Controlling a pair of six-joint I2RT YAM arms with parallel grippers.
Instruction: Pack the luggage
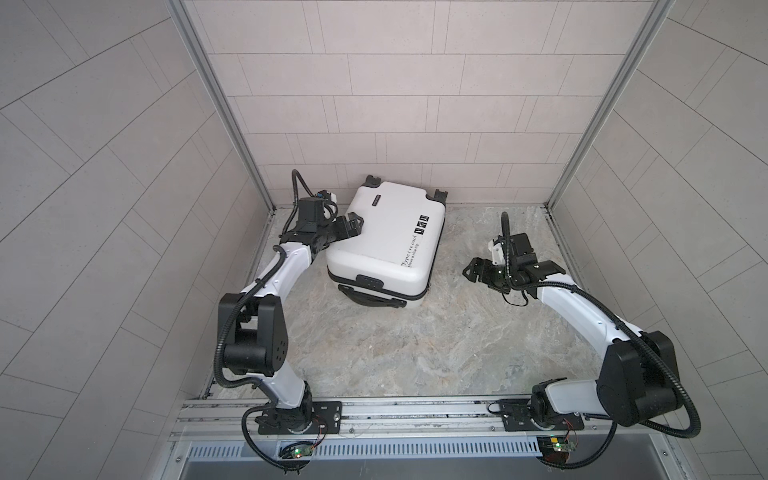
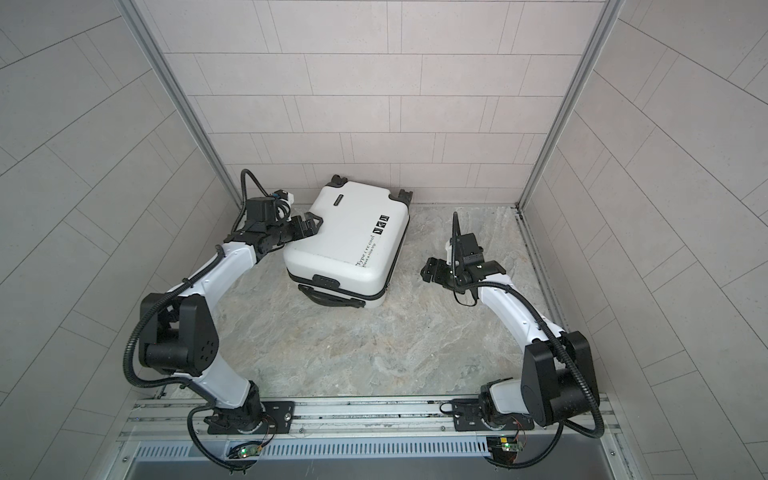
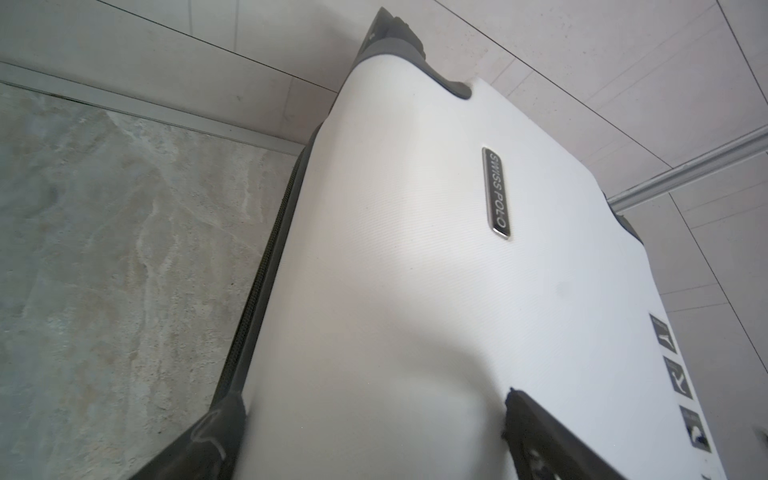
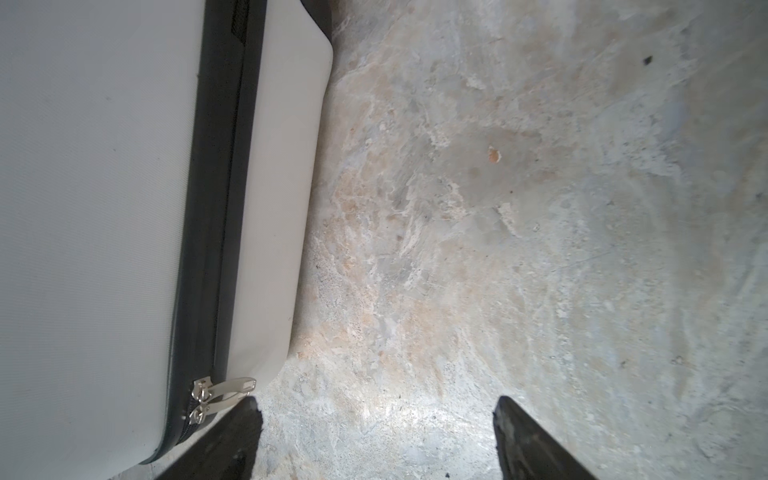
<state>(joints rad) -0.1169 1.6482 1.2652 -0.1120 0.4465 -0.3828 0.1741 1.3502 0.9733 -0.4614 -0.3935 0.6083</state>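
The luggage point(image 1: 386, 237) point(image 2: 349, 239) is a white hard-shell suitcase lying flat and closed at the back of the table, wheels toward the back wall and black handle point(image 1: 370, 297) toward the front. My left gripper point(image 1: 355, 225) point(image 2: 311, 224) is open at its left edge. In the left wrist view the left gripper point(image 3: 374, 415) straddles the white shell point(image 3: 415, 270), one finger beside the black zipper band, the other over the top. My right gripper point(image 1: 468, 272) point(image 2: 424, 270) point(image 4: 378, 407) hangs open and empty over the table, right of the luggage point(image 4: 95, 208). Two silver zipper pulls point(image 4: 220, 392) lie near one fingertip.
The marble tabletop point(image 1: 415, 345) is boxed in by tiled walls on three sides, with the back wall point(image 1: 415, 145) right behind the suitcase wheels point(image 1: 440, 194). An aluminium rail point(image 1: 415, 411) with both arm bases runs along the front edge.
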